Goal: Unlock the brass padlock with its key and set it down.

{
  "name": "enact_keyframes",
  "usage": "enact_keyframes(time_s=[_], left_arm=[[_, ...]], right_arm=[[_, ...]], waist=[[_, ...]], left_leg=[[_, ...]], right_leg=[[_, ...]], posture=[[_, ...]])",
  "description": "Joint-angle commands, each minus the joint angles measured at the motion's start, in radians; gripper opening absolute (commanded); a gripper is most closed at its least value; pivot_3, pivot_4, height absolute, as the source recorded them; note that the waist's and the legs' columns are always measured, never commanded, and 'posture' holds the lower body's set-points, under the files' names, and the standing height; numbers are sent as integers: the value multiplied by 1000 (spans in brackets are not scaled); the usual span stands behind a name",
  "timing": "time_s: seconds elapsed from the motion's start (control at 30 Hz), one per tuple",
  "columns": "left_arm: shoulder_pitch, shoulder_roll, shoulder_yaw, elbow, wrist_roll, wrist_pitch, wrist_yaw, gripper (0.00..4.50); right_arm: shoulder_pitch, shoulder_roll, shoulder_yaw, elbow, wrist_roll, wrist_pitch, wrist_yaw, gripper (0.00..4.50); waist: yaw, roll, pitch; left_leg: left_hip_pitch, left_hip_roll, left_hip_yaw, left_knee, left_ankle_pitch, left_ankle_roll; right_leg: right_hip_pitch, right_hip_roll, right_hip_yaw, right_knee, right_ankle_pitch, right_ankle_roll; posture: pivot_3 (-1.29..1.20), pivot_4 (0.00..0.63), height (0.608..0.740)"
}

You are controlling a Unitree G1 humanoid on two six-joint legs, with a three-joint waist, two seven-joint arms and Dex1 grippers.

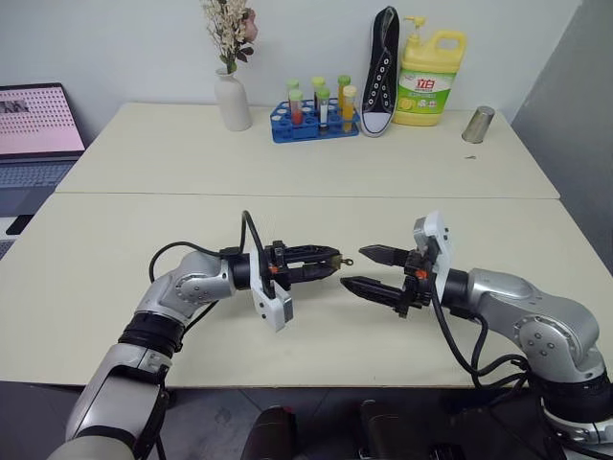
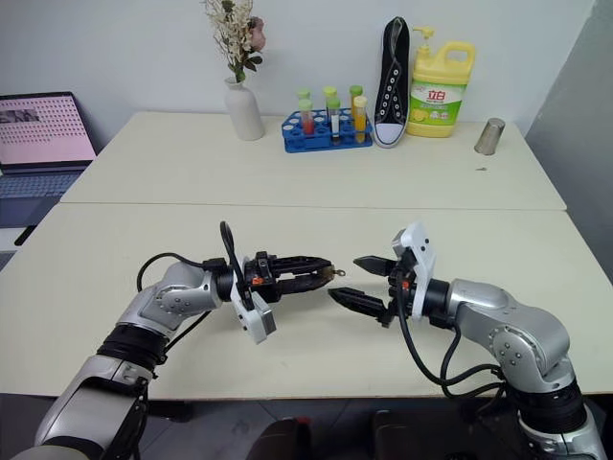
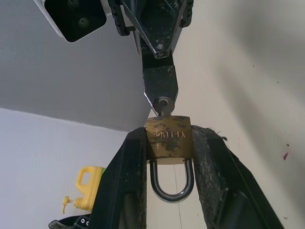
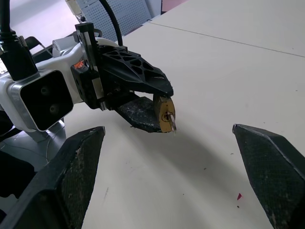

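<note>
Here I am holding the brass padlock [image 3: 168, 136] clamped between the left gripper's [image 1: 329, 264] fingertips above the table [image 1: 287, 172], its shackle tucked back between the fingers and the key [image 4: 170, 120] sticking out of its keyhole toward my right gripper [image 1: 372, 270]. That gripper is spread wide and empty, facing the key end, just short of it.

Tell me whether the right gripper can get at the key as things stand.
Probably yes: the key sticks out of the padlock held by the left gripper, facing the open right gripper, with only bare table below.
</note>
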Motion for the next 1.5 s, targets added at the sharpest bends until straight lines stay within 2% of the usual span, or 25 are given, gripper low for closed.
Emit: enact_keyframes(time_s=[0.03,0.1,0.27,0.37,0.43,0.47,0.73,0.9,1.0,1.23,1.5], left_arm=[[-10,12,-3,-42,-2,3,27,963],[-8,14,-7,-45,-1,7,32,963],[-6,16,-10,-47,-1,14,37,963],[-5,19,-12,-49,3,14,39,963],[-4,19,-12,-50,5,15,43,963],[-3,19,-13,-49,7,16,45,963],[1,23,-21,-49,20,12,65,963],[-3,27,-24,-44,40,-2,81,963],[-6,25,-22,-44,60,-7,95,963],[-12,31,-20,-43,120,-37,133,963],[-10,34,-16,-52,188,-44,199,963]], right_arm=[[-24,10,-2,-9,9,-4,11,4328],[-29,16,-6,-4,17,1,8,3904],[-32,16,-6,-3,19,7,15,2087],[-36,20,-8,0,22,11,15,842],[-37,21,-7,2,21,12,19,149],[-38,21,-7,3,23,13,20,0],[-56,24,-10,15,47,43,34,0],[-97,15,-68,67,175,165,29,0],[-128,21,-97,113,251,263,-17,0],[-244,75,-189,320,517,489,-226,0],[-290,79,-190,441,715,541,-421,0]], waist=[[0,0,0],[0,0,0],[0,0,0],[0,0,0],[0,0,0],[0,0,0],[0,0,0],[0,0,0],[0,0,0],[-1,0,0],[-2,0,0]], left_leg=[[0,0,0,0,0,0],[0,0,0,0,0,0],[0,0,0,0,0,0],[0,0,0,0,0,0],[0,0,0,0,0,0],[0,0,0,0,0,0],[0,0,0,0,0,0],[0,0,0,0,0,0],[0,0,0,0,0,0],[0,0,0,0,0,0],[-1,0,0,-1,0,0]], right_leg=[[0,0,0,0,0,0],[0,-1,0,0,0,0],[0,-1,0,0,1,-1],[0,-1,0,0,1,-2],[0,-1,-1,0,1,-2],[0,-1,-1,0,1,-2],[0,-1,-1,0,1,-2],[0,-2,-1,0,1,-2],[0,-3,-1,0,1,-2],[0,-3,0,0,2,-3],[0,-3,0,0,2,-3]], posture=[[0,150,740],[0,150,740],[0,150,740],[0,150,740],[0,150,740],[0,150,740],[0,150,740],[0,150,740],[0,150,740],[0,150,740],[0,150,740]])
